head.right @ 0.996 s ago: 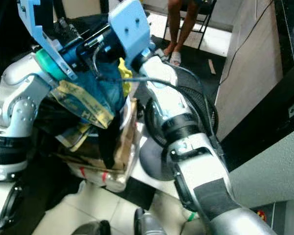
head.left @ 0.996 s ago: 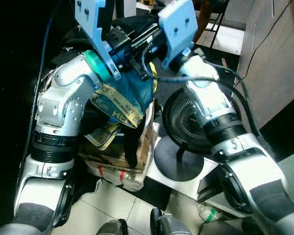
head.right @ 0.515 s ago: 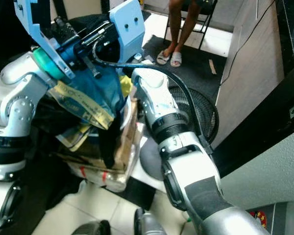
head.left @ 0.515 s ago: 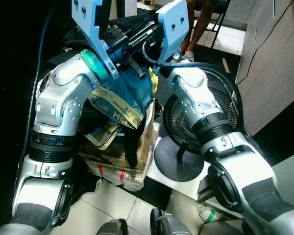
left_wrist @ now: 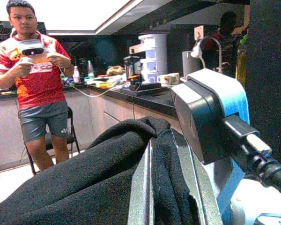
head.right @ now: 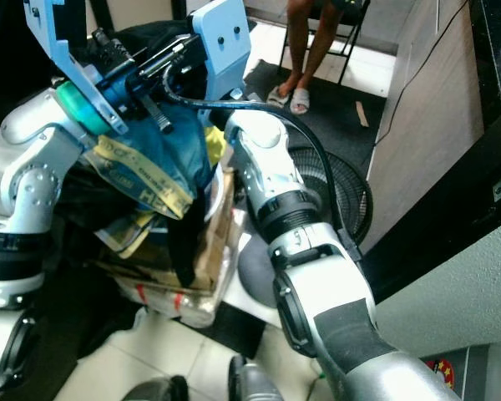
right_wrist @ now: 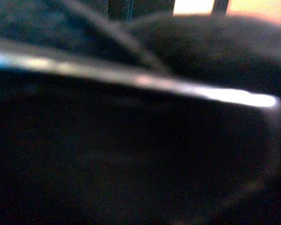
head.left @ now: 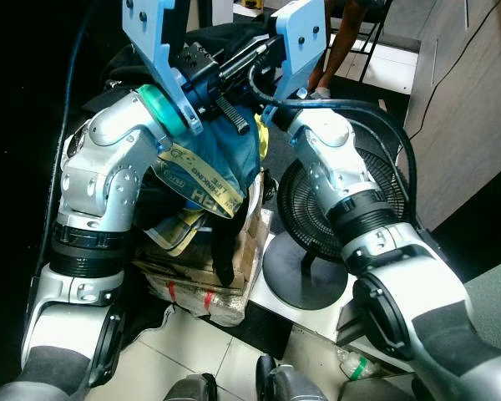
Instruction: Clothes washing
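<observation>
Since a second ago, your right arm has barely moved, and the right end effector (head.left: 263, 46) still sits beside the left end effector (head.left: 202, 63), both raised at the dark garment (left_wrist: 84, 183). The left one holds a fold of that black cloth between its fingers; you cannot tell the right one's opening. Expect the cloth to be soft, limp and light, so take a bunched fold. Mind the fan (head.left: 334, 209) just right, the heaped bags (head.left: 204, 180) below, and the person (head.right: 305, 50) beyond; free room is up and toward you.
</observation>
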`<state>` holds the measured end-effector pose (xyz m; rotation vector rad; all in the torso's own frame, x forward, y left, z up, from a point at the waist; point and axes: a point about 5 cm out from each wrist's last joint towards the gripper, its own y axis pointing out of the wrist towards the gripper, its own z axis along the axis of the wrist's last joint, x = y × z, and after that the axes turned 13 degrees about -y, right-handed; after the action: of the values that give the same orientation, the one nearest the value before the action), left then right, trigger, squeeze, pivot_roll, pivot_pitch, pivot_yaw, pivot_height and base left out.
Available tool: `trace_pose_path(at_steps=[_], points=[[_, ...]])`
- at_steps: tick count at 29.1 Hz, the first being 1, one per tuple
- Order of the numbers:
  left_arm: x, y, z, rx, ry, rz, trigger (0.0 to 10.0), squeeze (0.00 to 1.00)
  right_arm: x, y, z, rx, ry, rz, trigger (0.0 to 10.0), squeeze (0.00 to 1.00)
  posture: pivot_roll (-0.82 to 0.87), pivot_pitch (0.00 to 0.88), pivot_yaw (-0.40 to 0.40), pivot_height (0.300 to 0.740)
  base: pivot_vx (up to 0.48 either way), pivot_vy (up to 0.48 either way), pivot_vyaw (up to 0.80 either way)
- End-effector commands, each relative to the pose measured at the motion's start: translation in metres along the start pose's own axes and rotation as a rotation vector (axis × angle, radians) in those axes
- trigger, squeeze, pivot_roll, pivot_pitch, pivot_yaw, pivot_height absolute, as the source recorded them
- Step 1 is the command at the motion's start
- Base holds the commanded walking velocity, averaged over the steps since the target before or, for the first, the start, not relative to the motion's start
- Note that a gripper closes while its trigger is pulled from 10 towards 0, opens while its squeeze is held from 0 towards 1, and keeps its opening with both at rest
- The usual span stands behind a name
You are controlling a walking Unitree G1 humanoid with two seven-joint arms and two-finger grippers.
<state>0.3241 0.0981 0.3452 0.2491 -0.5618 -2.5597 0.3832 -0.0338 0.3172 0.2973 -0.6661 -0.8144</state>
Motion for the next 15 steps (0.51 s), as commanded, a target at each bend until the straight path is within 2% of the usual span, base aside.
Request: trace_pose_path(at_steps=[1, 11, 15], points=[[0.003, -0.002, 0.001, -0.003, 0.018, -0.006, 10.0, 0.00, 0.002, -0.003, 0.000, 0.017, 0.022, -0.015, 0.0, 0.00, 0.06, 0.088, 0.026, 0.740, 0.000, 0.000, 0.00], [0.000, -0.006, 0.001, -0.009, 0.023, 0.013, 10.0, 0.00, 0.002, -0.009, -0.002, 0.037, 0.049, -0.026, 0.0, 0.00, 0.06, 0.081, 0.028, 0.740, 0.000, 0.000, 0.00], [-0.005, -0.009, 0.000, -0.024, 0.036, 0.059, 10.0, 0.00, 0.004, -0.015, 0.000, 0.059, 0.065, -0.049, 0.0, 0.00, 0.06, 0.077, 0.031, 0.740, 0.000, 0.000, 0.00]])
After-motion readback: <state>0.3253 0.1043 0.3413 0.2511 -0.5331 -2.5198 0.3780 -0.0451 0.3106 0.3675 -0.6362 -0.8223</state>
